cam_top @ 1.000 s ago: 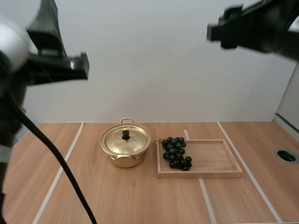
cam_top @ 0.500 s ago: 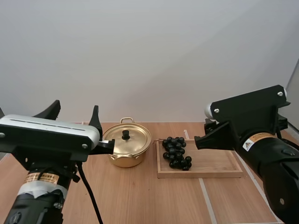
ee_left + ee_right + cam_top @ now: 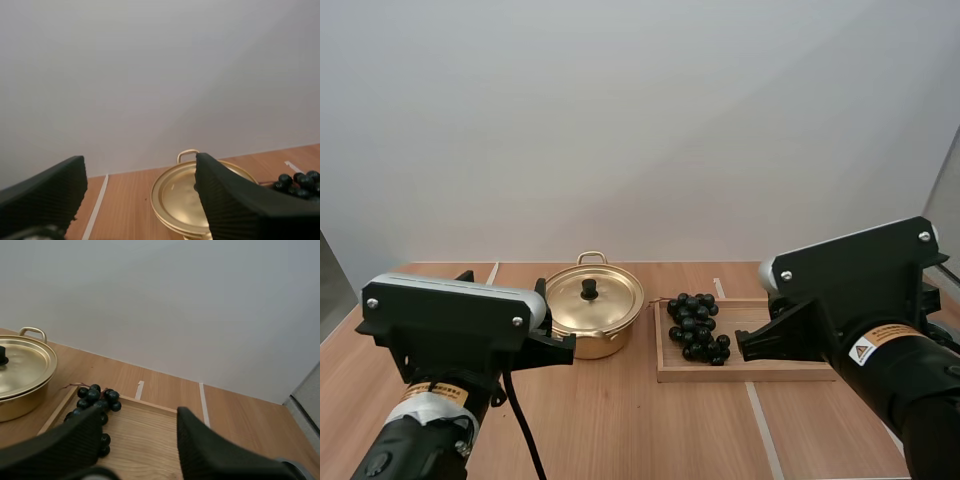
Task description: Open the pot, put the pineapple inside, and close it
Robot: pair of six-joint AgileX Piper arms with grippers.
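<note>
The round, gold-coloured metal pot (image 3: 589, 320) stands on the wooden desk (image 3: 620, 430) with its gold lid (image 3: 591, 298) seated flat and the black knob (image 3: 589, 289) upright at centre. What the pot holds cannot be told while the lid is on.

Just to the right of the pot lies a shallow rectangular wooden tray (image 3: 780, 345), its long axis running left to right across the desk. A bunch of dark, near-black grapes (image 3: 697, 327) rests in the tray's left end, the end nearest the pot. No pineapple is visible; the grapes are the only fruit present.

The left hand (image 3: 135, 195) is raised above the desk with its two fingers spread wide and nothing between them. Past it, the pot lies forward and slightly to the right. The right hand (image 3: 135, 440) is likewise spread and empty, and the grapes lie forward and to its left, beyond its fingertips.

Judgement: the left arm is the nearer to the pot and the right arm the nearer to the tray.

Stage: a closed pot with the fruit lying in the tray fits a point before the lid is lifted. It does not fit a completed task, since the fruit lies outside the pot.
</note>
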